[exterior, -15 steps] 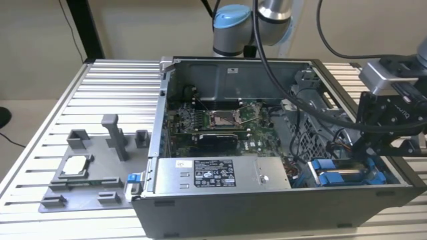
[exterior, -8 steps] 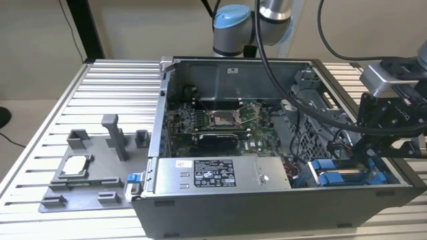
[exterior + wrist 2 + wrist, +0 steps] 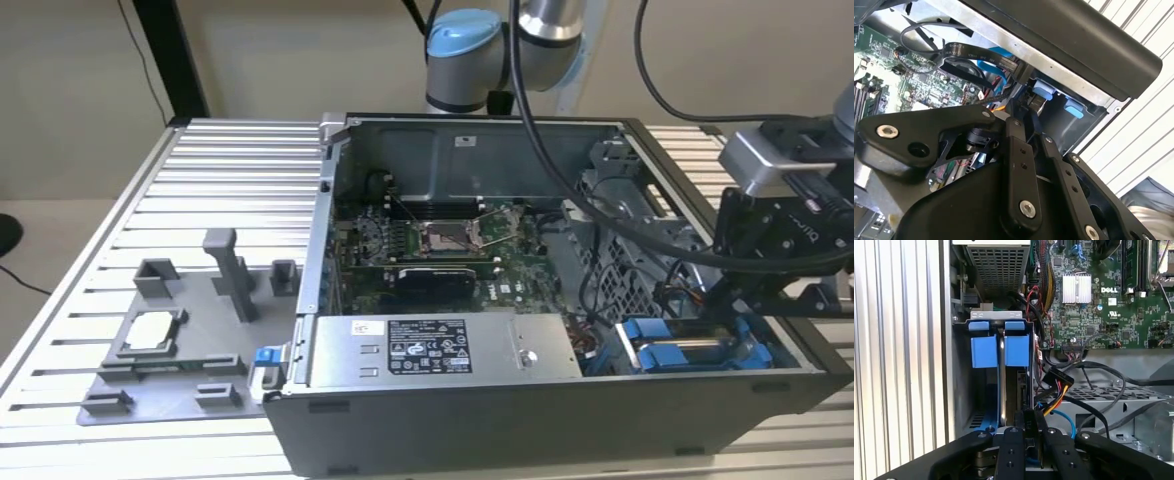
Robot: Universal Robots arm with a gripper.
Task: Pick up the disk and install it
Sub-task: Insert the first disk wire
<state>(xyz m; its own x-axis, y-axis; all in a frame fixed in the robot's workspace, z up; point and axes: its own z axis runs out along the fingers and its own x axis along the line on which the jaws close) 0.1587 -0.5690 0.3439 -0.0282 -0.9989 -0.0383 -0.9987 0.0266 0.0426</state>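
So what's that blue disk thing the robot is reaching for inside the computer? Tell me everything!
The disk sits slotted in the grey metal drive bay, in a corner of the open computer case. Its bright blue plastic carrier shows: a flat panel with a smaller tab at one end, next to a matching blue piece, with a thin silver strip between them. Coloured cables run alongside. The gripper sits at its near end; I can't tell whether it touches.

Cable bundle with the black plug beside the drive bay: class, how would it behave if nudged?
Probably floppy: the cable bundle bends away from its black plug, so it should flex aside. Likely light; its thin wires run among neighbouring black cables, so it might snag or spring back.
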